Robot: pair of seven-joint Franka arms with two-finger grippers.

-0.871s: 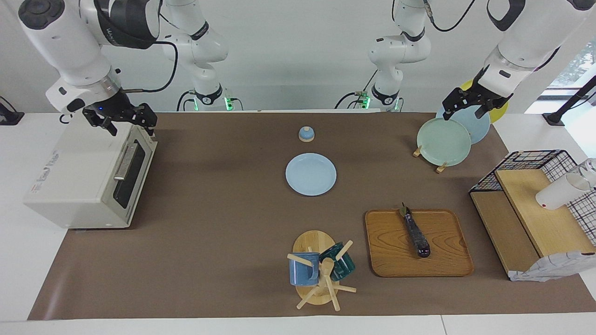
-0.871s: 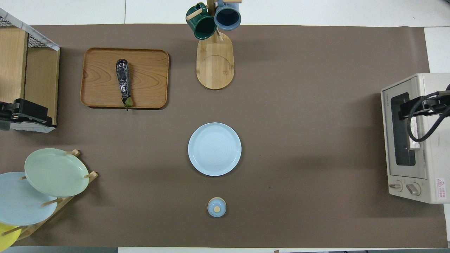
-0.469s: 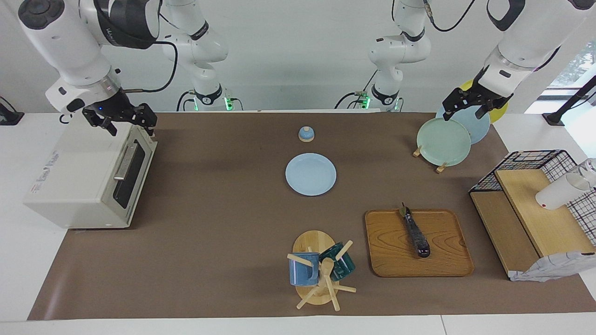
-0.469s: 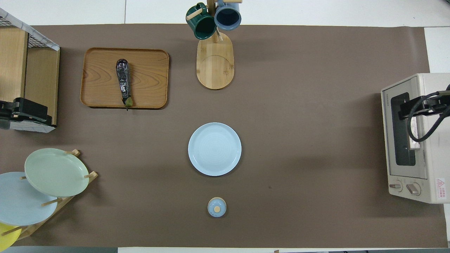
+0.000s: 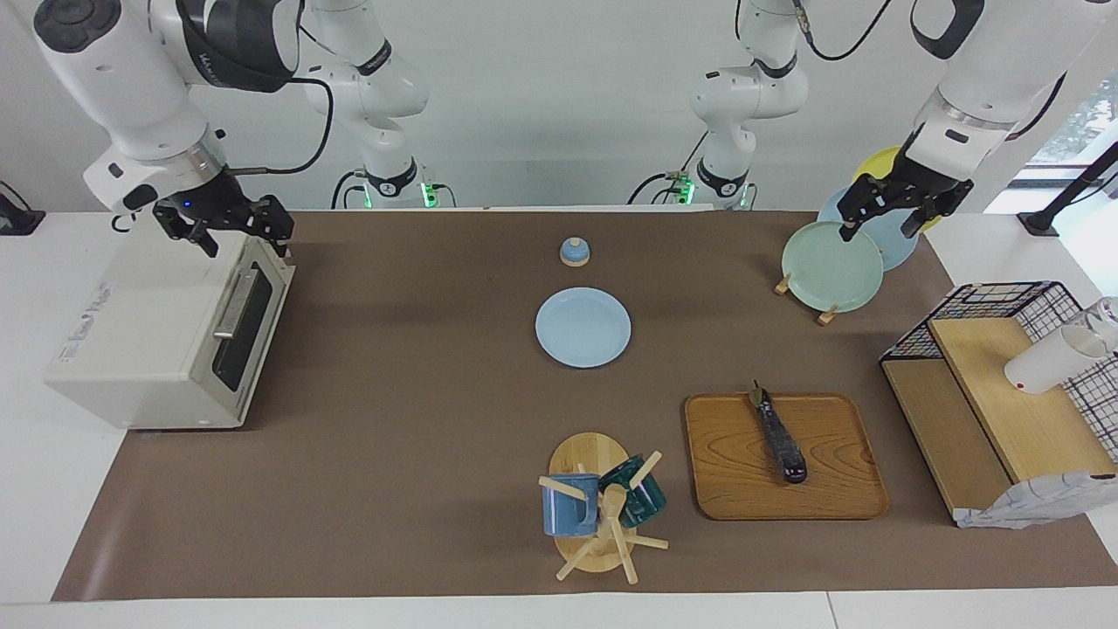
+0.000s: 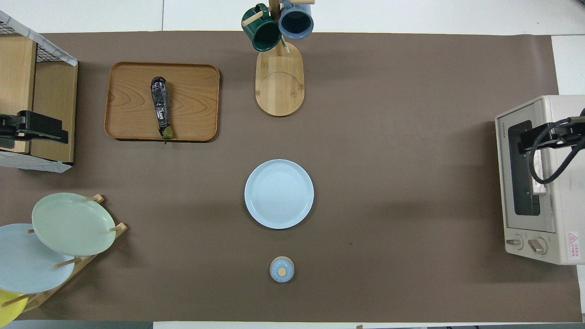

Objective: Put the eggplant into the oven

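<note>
The eggplant (image 5: 780, 437) lies on a wooden tray (image 5: 838, 494), stem end toward the robots; it also shows in the overhead view (image 6: 161, 107). The off-white oven (image 5: 131, 341) stands at the right arm's end of the table with its glass door shut; it also shows in the overhead view (image 6: 564, 178). My right gripper (image 5: 244, 238) is open and empty, in the air over the oven's top front edge, above the door handle (image 5: 234, 304). My left gripper (image 5: 878, 229) is open and empty, in the air near the wood and wire shelf, well away from the eggplant.
A plate rack (image 5: 830, 266) with green, blue and yellow plates stands at the left arm's end. A wood and wire shelf (image 5: 996, 402) with a white cup stands beside the tray. A blue plate (image 5: 583, 328), a small lidded jar (image 5: 574, 252) and a mug tree (image 5: 598, 507) are mid-table.
My left gripper has shifted a little away from the robots near the wood and wire shelf. The right gripper has barely moved. The eggplant and the oven are unchanged.
</note>
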